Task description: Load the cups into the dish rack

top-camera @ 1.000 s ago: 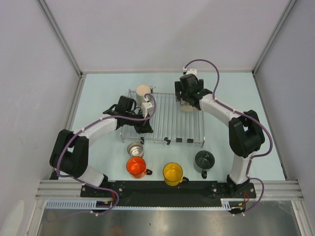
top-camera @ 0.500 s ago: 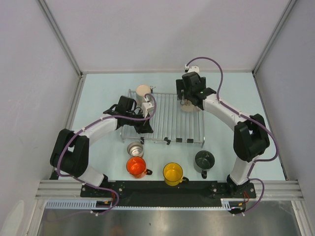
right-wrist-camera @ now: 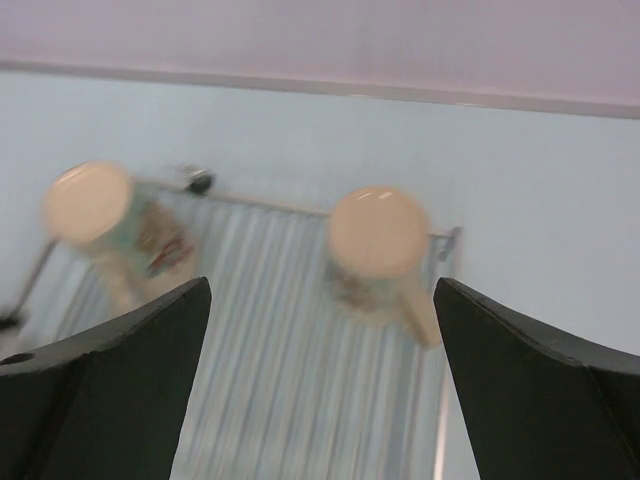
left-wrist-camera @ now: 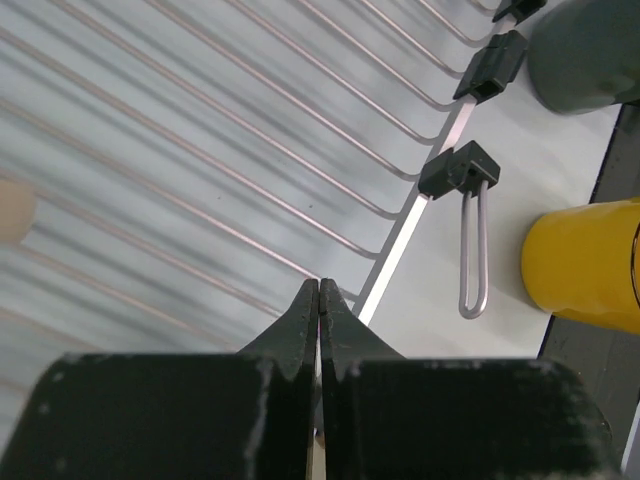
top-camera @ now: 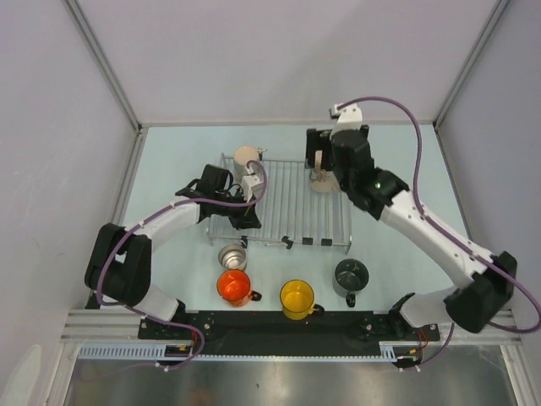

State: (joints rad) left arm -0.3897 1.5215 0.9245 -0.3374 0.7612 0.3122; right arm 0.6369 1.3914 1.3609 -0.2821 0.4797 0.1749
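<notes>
Left wrist view shows my left tool (left-wrist-camera: 318, 285) pressed together, tip against tip with nothing between, low over the near edge of the dish rack (left-wrist-camera: 200, 150) and just beside a black clip (left-wrist-camera: 460, 170). My right tool (right-wrist-camera: 320, 290) is spread wide and holds nothing. It hangs over the rack's far right part, and its own view is blurred.

Nearest my bases, on the counter (top-camera: 169, 161) in front of the rack, the orange mug (top-camera: 234, 287), the yellow mug (top-camera: 297, 297) and the dark grey mug (top-camera: 351, 274) sit in a row. The steel cup (top-camera: 232, 255) stands just behind the orange one, near the rack's near left corner and close under my left arm.

On the rack, the left beige mug (top-camera: 246, 156) stands at the far left corner. The right beige mug (top-camera: 322, 182) stands at the far right, below my right tool and apart from it. The wires between them lie open. Walls (top-camera: 51, 127) close the counter on the left, right and far sides, with open counter to the right of the rack.
</notes>
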